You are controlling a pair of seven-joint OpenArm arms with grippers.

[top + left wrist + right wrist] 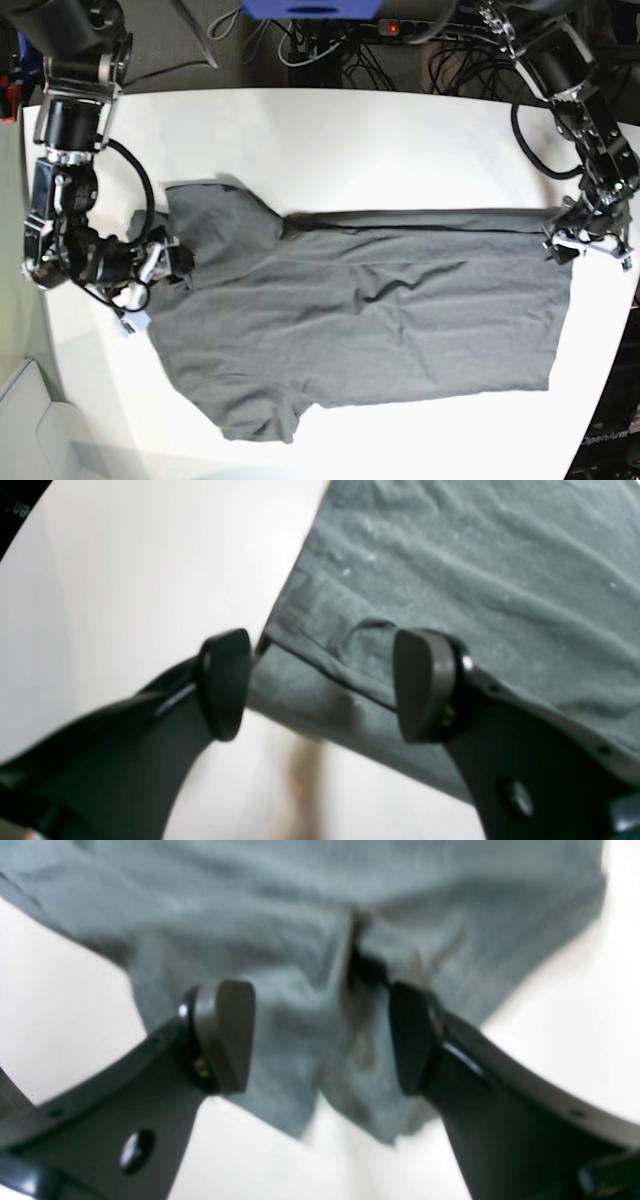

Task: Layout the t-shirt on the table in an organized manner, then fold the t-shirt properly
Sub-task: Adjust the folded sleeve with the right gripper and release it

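Observation:
The dark grey t-shirt (380, 320) lies spread across the white table (350, 140), collar end at the left and hem at the right, its far side turned in along a straight fold. My left gripper (572, 243) sits at the hem's far corner. In the left wrist view it (322, 682) is open, and the hem edge of the shirt (475, 570) runs between its fingers. My right gripper (172, 268) is at the shoulder end. In the right wrist view it (320, 1035) is open around a loose bunch of the cloth (300, 900).
Cables and a power strip (390, 28) lie beyond the table's far edge. The table's right edge (625, 300) runs close to the left gripper. A pale grey object (25, 420) sits off the near left corner.

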